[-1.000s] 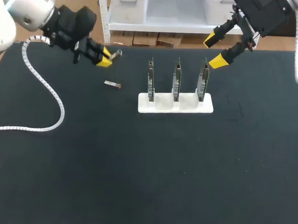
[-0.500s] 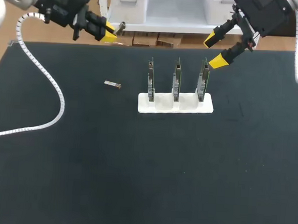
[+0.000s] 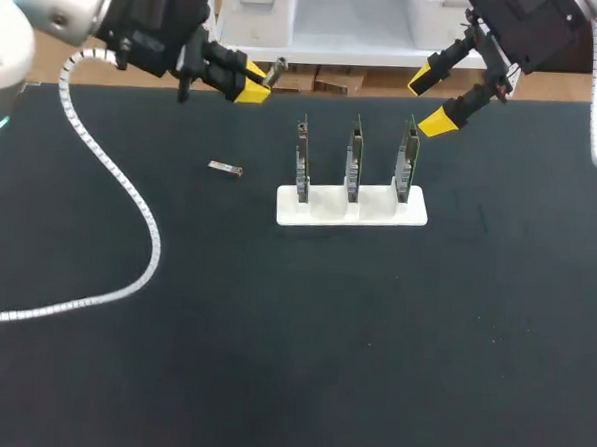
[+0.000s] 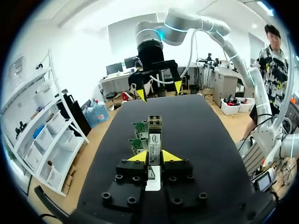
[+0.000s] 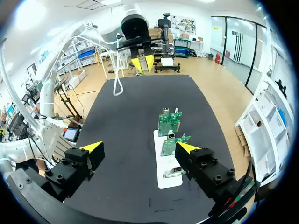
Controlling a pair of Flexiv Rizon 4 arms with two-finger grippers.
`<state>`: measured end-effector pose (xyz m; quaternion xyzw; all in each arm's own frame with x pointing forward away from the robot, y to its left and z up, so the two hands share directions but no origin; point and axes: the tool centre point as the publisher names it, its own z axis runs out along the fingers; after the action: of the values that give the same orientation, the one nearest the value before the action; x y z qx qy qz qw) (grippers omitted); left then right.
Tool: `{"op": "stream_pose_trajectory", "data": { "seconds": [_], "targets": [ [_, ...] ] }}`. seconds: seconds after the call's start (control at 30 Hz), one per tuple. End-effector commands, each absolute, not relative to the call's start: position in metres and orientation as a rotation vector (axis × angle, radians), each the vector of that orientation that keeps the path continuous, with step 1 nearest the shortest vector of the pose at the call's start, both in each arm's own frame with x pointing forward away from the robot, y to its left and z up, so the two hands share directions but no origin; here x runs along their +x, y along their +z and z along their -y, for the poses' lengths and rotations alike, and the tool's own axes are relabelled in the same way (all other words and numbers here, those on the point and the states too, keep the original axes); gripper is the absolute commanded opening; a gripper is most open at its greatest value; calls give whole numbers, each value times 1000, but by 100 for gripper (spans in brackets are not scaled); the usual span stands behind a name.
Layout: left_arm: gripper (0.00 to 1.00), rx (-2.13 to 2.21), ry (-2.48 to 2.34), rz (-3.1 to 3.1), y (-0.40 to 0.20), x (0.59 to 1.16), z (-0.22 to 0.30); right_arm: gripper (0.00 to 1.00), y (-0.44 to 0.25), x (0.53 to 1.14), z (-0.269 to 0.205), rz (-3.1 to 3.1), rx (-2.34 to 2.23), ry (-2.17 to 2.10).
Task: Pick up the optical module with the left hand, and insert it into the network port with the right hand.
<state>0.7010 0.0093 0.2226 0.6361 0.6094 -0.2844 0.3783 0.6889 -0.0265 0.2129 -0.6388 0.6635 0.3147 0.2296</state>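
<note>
Moved: left gripper (image 3: 248, 81) has swung in from the far left toward the middle, and the optical module (image 3: 273, 70) has come with it. The right gripper (image 3: 432, 100) has stayed where it was.
Optical module: up in the air over the back edge of the table (image 3: 271, 362), well apart from the cards. One end sticks out past the yellow tips.
Left gripper: clamped on the optical module, with one fingertip on each side.
Right gripper: fingers wide apart and holding nothing, up above the right-most card (image 3: 408, 169).
Cards: three stand upright in a white holder (image 3: 319, 210).
Network port: on one of the cards, but too small to tell which.
Spare module (image 3: 224, 168): lies flat on the table, left of the white holder.
Step now: it looks like bringing the optical module to a card.
How to do it well: bring the free end slowly toward the cards. Keep it high so nothing bumps the cards. Hold the optical module straight so it can line up with the network port.
</note>
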Motion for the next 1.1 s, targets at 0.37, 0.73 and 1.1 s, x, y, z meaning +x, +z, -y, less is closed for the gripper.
{"op": "stream_pose_trajectory", "data": {
  "seconds": [0.37,0.73,1.1],
  "targets": [
    [0,1662,-816,-1467,203,703,28,100,213,687,27,-1825,-1754,862],
    [0,1712,-773,-1464,202,701,31,100,213,687,27,-1825,-1754,862],
    [0,1712,-773,-1464,202,701,31,100,213,687,27,-1825,-1754,862]
  ]
}}
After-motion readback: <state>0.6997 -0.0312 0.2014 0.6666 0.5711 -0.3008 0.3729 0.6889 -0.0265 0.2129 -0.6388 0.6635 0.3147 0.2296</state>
